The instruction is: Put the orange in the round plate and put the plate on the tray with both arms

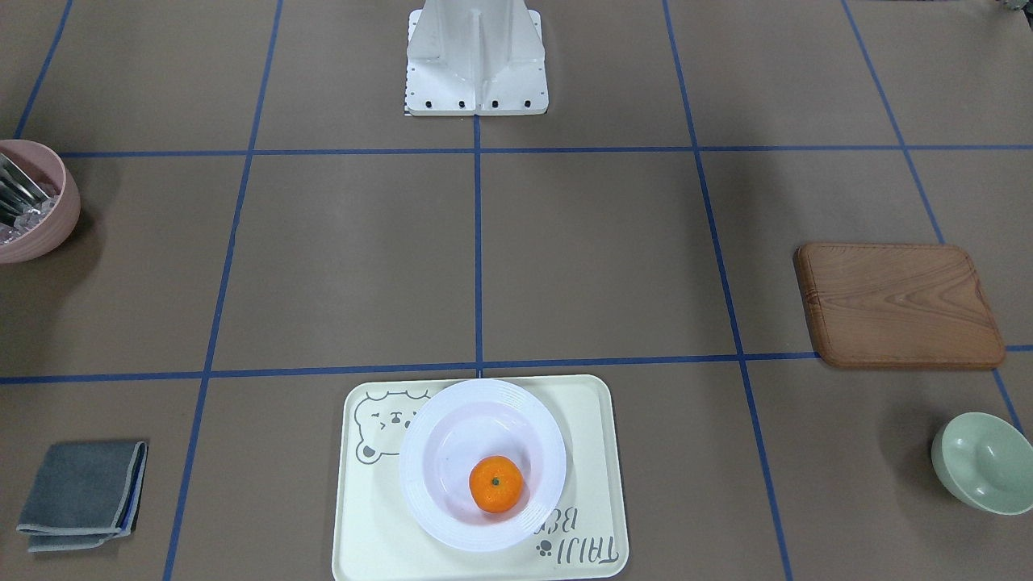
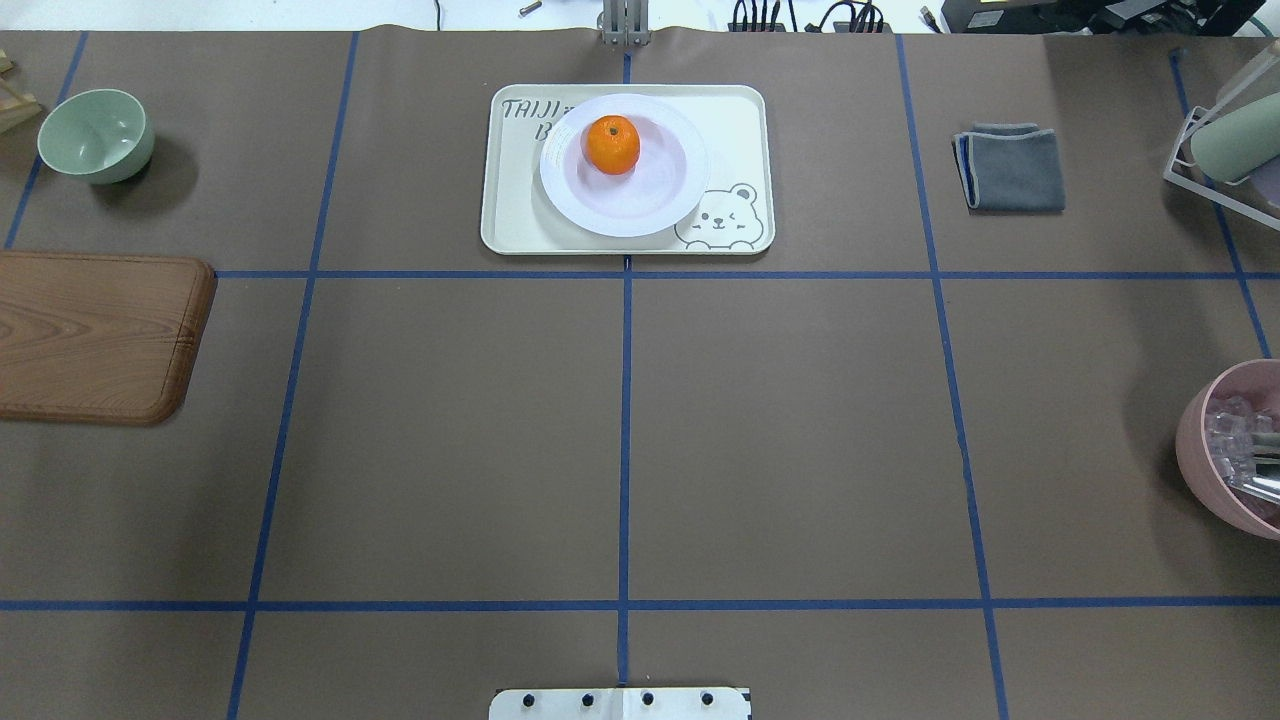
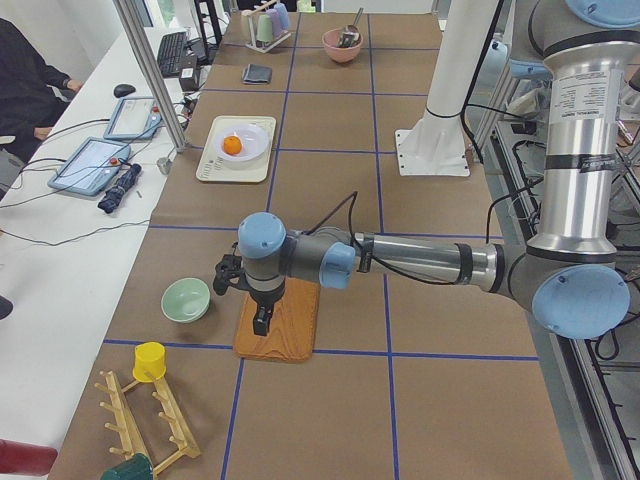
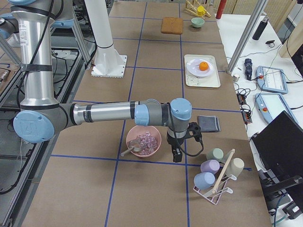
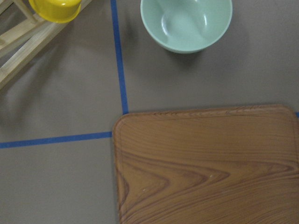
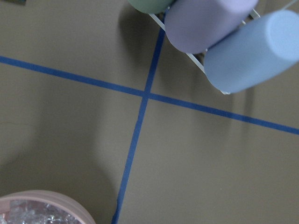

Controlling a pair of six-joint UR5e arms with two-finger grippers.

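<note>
1. Front-facing view: we see the orange (image 1: 495,483) lying in the deep well of the round plate (image 1: 420,464), off-centre toward the rim. The well's slope, we judge, keeps it from rolling out. The plate sits inside the tray (image 1: 593,452), covering part of the bear drawing. No arm shows here.
2. Overhead view: the plate lies wholly within the tray's raised edge, so we judge both placements done. The wooden board (image 2: 95,335), green bowl (image 2: 97,135), grey cloth (image 2: 1012,168) and pink bowl (image 2: 1235,450) lie well apart from the tray.
3. Left side view: the left gripper (image 3: 258,318) hangs over the wooden board, far from the tray. Its claw is wide open.
4. Right side view: the right gripper (image 4: 177,153) hangs between the pink bowl and the mug rack (image 4: 215,177), also far from the tray. Its claw is wide open too.
5. Left wrist view: we look down on the board and green bowl. No fingers appear and nothing is carried.
6. Right wrist view: we see tape lines, the rack's mugs and the pink bowl's rim, but no fingers. Each arm hangs at its own end of the table, which fits a finished job.
</note>
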